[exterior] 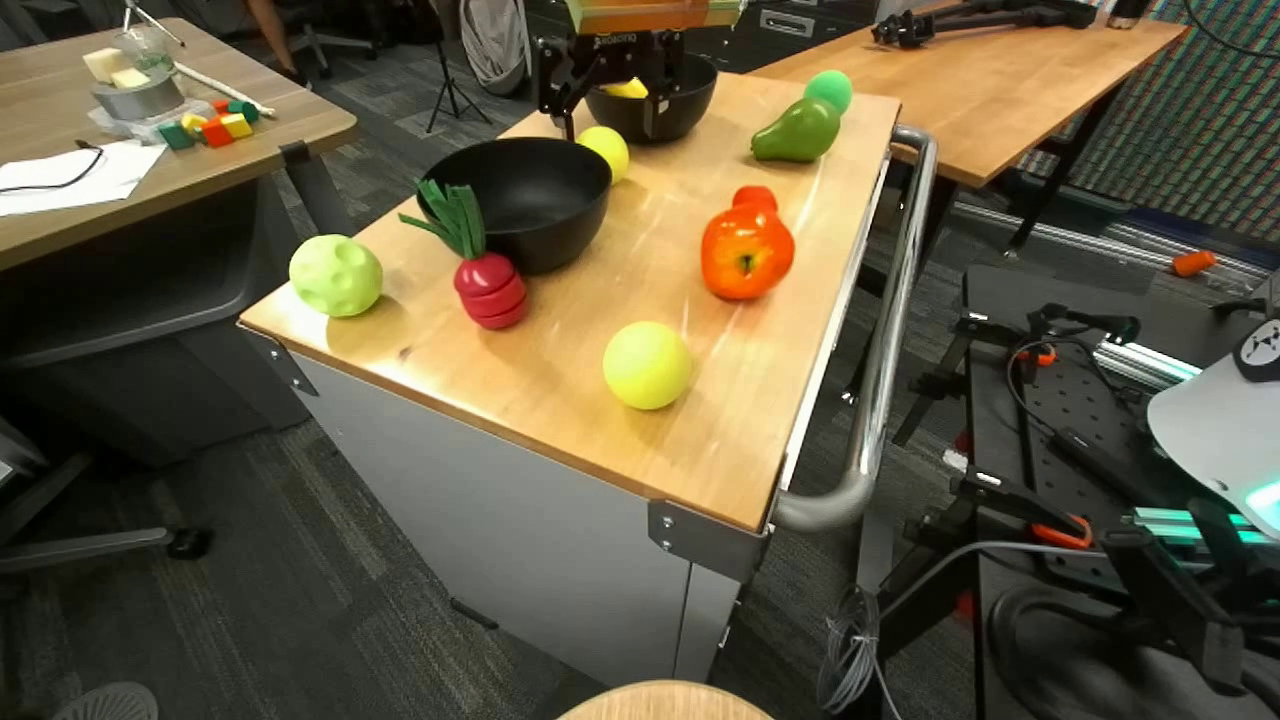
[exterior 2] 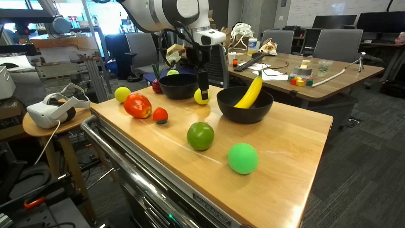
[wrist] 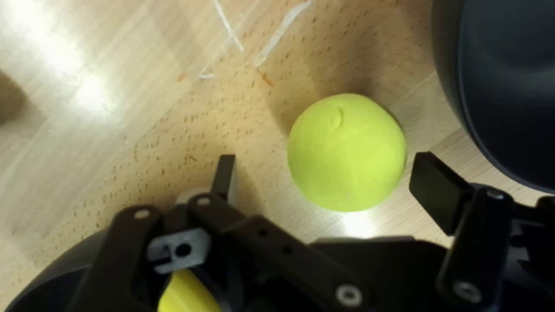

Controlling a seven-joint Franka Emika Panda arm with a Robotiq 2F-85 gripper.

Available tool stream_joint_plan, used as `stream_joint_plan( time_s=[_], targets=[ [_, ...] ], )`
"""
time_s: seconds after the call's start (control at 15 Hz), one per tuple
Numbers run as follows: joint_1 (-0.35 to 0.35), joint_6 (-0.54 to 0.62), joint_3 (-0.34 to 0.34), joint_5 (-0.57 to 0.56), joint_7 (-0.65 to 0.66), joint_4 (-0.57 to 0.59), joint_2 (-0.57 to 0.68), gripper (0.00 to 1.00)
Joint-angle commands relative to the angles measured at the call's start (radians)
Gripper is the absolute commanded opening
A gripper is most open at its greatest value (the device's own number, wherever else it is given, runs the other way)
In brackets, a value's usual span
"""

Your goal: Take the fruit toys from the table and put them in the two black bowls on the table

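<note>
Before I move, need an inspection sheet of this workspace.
Surface: wooden table, pale streaks.
Job's things: banana in a black bowl; second bowl nearby; loose: green pear, orange-red fruit, small red fruit, radish toy, four balls.
Clutter: coloured blocks, tape roll on brown desk.
Gripper: open, nothing held; a yellow ball between its jaws in wrist view.
Cables: black cables on arm, grey coil near table.
Surroundings: white headset, grey chairs.
</note>
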Motion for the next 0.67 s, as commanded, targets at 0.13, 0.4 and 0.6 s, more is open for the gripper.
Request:
stream_joint_plan(
  time_s=[0.13,0.4,0.6],
  targets=[
    [0.019,0.013,-0.023,0.009,0.031,0.035,0.036,0.70],
    [0.013,0.030,-0.029,0.018,0.035,0.025,0.032,0.39],
    [0.008,0.083,-0.020,0.020,-0.029,-0.018,-0.036,0.31]
  ],
)
